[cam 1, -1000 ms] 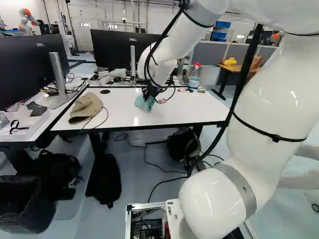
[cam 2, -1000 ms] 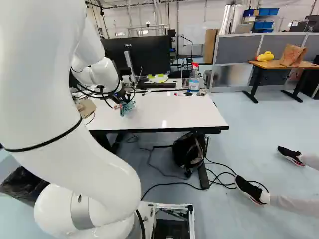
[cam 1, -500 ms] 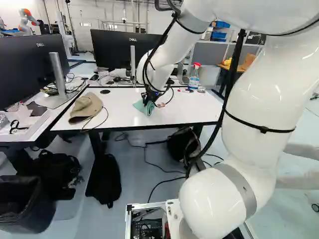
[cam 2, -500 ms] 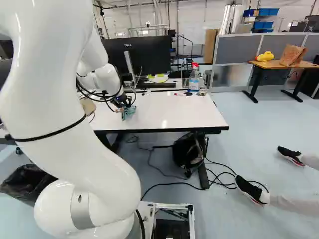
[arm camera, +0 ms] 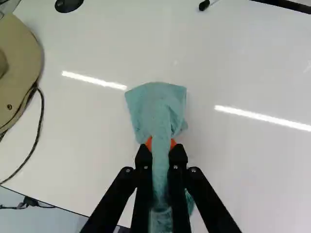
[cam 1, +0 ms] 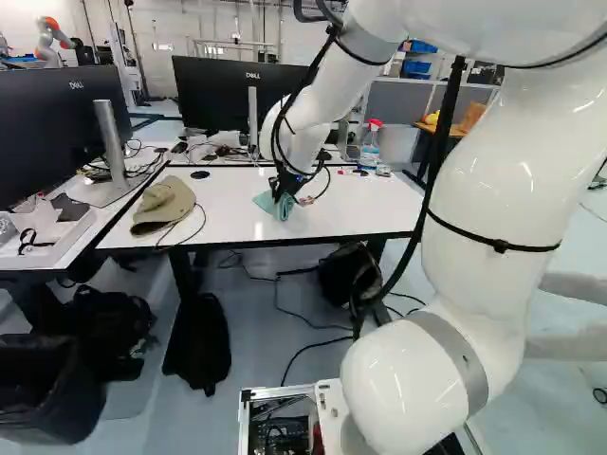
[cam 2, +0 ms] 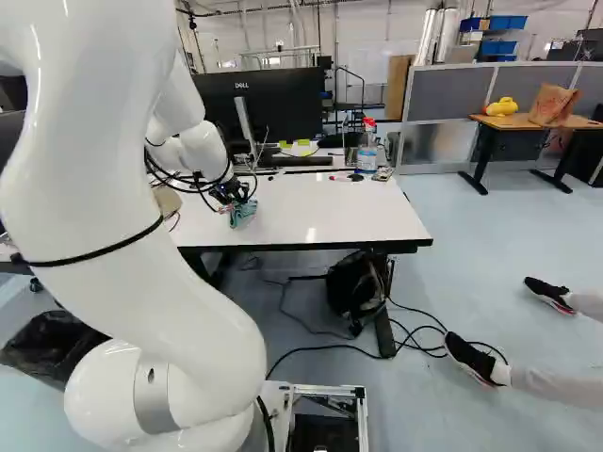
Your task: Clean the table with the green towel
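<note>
White tabletop (cam 1: 228, 204) lies around our claw (cam 1: 278, 194), with a black monitor (cam 1: 223, 95) well beyond it. We've got both fingers clamped on the green towel (arm camera: 158, 107), bunched up between the orange pads (arm camera: 173, 143) and fanned out just ahead of them, over the tabletop. We can also see a tan hat (arm camera: 19, 58) off to the claw's left, plus a spray bottle (cam 1: 370, 152) farther out, past it to the right.

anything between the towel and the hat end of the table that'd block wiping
The tan hat and the dark cord beside it lie at that end. Nothing visible blocks the towel in the hand before it reaches them.
</note>
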